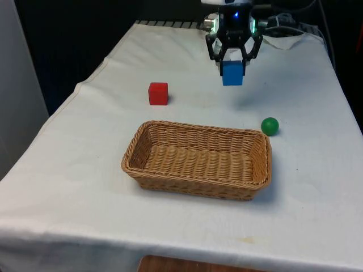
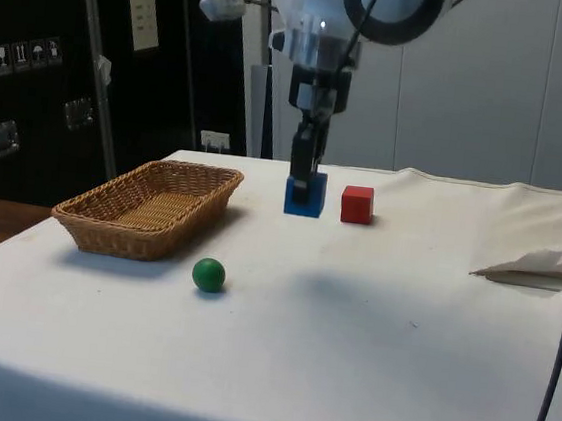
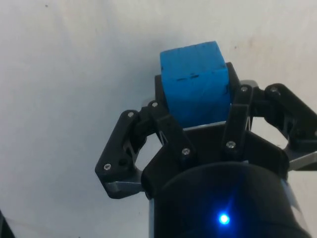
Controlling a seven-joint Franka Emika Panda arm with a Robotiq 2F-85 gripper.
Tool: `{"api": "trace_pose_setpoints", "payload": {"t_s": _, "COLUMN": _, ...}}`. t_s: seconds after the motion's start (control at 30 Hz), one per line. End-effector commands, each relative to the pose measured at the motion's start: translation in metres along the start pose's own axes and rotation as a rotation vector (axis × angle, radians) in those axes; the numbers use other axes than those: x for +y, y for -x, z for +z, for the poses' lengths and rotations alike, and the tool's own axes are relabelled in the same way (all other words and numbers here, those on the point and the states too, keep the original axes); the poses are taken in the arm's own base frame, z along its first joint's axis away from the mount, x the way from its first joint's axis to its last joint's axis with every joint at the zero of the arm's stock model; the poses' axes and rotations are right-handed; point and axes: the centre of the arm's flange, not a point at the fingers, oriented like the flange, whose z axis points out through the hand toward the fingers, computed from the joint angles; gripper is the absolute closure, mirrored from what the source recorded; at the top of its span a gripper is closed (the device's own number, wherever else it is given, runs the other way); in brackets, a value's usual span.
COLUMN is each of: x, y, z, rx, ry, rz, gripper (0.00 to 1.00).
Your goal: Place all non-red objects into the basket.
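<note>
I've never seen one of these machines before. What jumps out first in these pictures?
Most striking is the black claw holding a blue cube in the air above the white cloth. Nearer the camera sits an empty wicker basket, with a green ball just beyond its corner on the front view's right. A red cube rests alone toward the front view's left.

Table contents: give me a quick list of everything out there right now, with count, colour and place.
blue cube: 1, blue, held in the air above the cloth, beyond the basket
red cube: 1, red, on the cloth beyond the basket, towards the front view's left
green ball: 1, green, on the cloth beside the basket's far corner at the front view's right
basket: 1, tan wicker, mid-table, nothing in it
claw: 1, black, shut on the blue cube
</note>
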Motion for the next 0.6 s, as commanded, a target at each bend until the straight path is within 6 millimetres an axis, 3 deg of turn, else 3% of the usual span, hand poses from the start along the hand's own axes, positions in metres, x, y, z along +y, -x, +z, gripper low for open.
{"api": "trace_pose_setpoints", "payload": {"t_s": 0.0, "x": 0.001, "y": -0.005, "z": -0.004, "rx": -0.004, "ry": 0.009, "rz": 0.005, "gripper": 0.98}}
{"api": "trace_pose_setpoints", "payload": {"t_s": 0.57, "x": 0.001, "y": -0.055, "z": -0.057, "rx": 0.019, "ry": -0.009, "rz": -0.005, "gripper": 0.98}}
